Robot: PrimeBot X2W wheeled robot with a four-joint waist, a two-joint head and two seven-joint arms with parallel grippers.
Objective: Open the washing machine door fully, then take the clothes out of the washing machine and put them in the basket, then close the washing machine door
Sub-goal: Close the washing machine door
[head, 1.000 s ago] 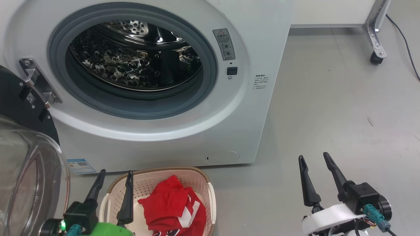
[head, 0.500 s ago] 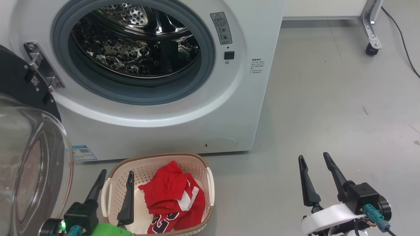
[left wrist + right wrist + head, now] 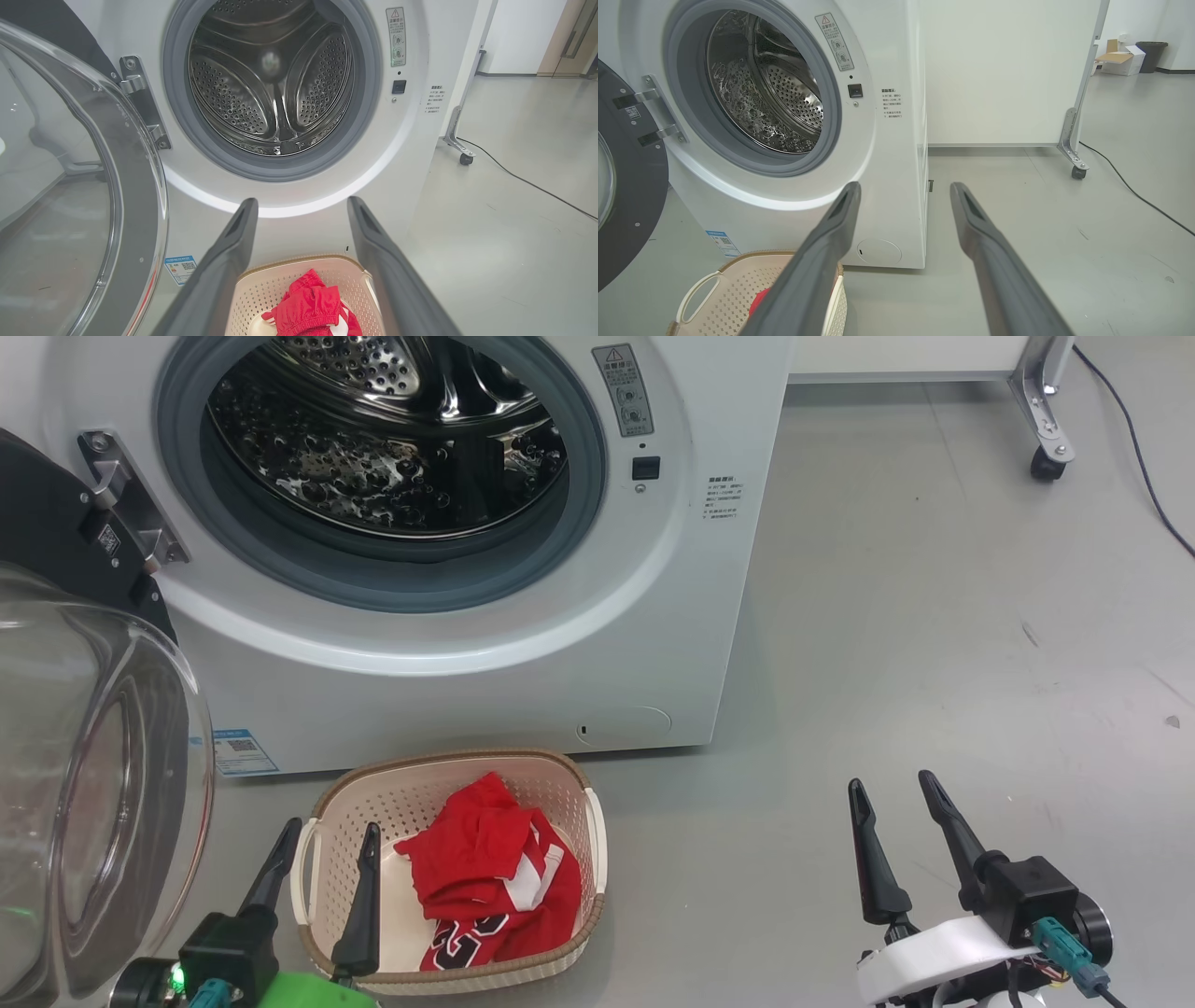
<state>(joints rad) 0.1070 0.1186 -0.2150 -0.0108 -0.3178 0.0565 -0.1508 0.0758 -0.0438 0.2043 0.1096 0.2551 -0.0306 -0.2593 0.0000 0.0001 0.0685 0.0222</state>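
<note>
Left gripper (image 3: 331, 829) and right gripper (image 3: 890, 784) both gape empty; beside my left, the round black glass-bowled door (image 3: 93, 709) stands open, a cream perforated basket (image 3: 448, 759) holding red clothes (image 3: 485, 877).

Clothes (image 3: 485, 868) in basket (image 3: 392, 803), on floor (image 3: 934, 616) just in frt of washing machine (image 3: 467, 695); door (image 3: 47, 527) hinged open at L.

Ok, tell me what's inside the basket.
The basket holds the red clothes, bunched in a heap, black white-edged lettering showing at its near end. Bare smooth floor shows beside it; anything under the heap is covered.
</note>
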